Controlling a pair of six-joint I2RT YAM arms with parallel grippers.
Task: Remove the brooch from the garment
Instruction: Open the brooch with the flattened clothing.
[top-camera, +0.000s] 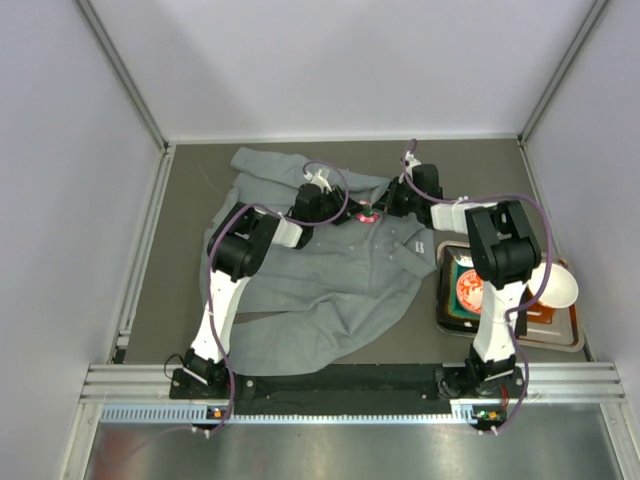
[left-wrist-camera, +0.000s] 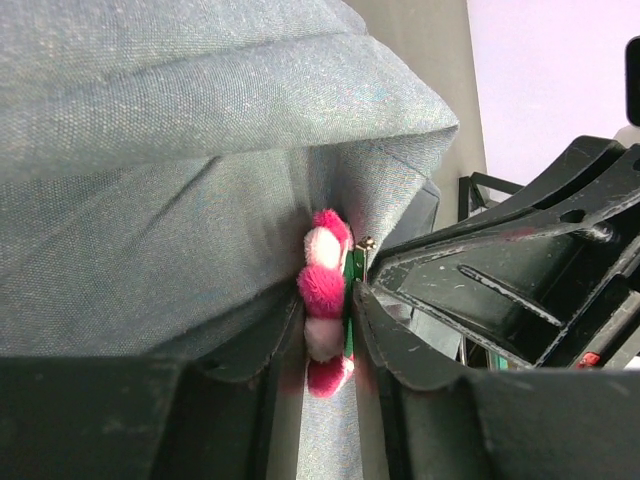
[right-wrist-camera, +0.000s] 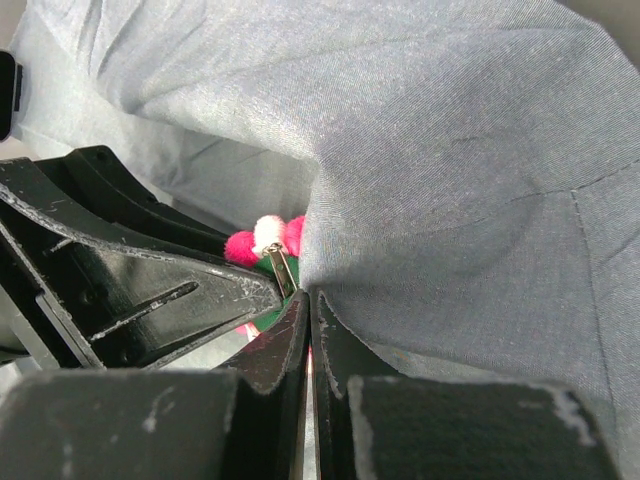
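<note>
The left gripper (left-wrist-camera: 328, 335) has its jaws drawn in to a narrow gap, and the brooch (left-wrist-camera: 320, 285) fills that gap: its pink and white fluffy petals press against the left finger, and its green backing and metal pin lie against the right finger, so the jaws are clamped on it. A strip of the garment (right-wrist-camera: 450, 150) runs down between the same fingers, behind the flower. The right gripper (right-wrist-camera: 306, 310) has its jaws fully together, nipping a fold of the grey shirt just beside the brooch; the cloth is drawn up into a tent with creases spreading from the fingertips. The two grippers meet tip to tip over the upper middle of the shirt, which lies rumpled on the table (top-camera: 190, 200).
</note>
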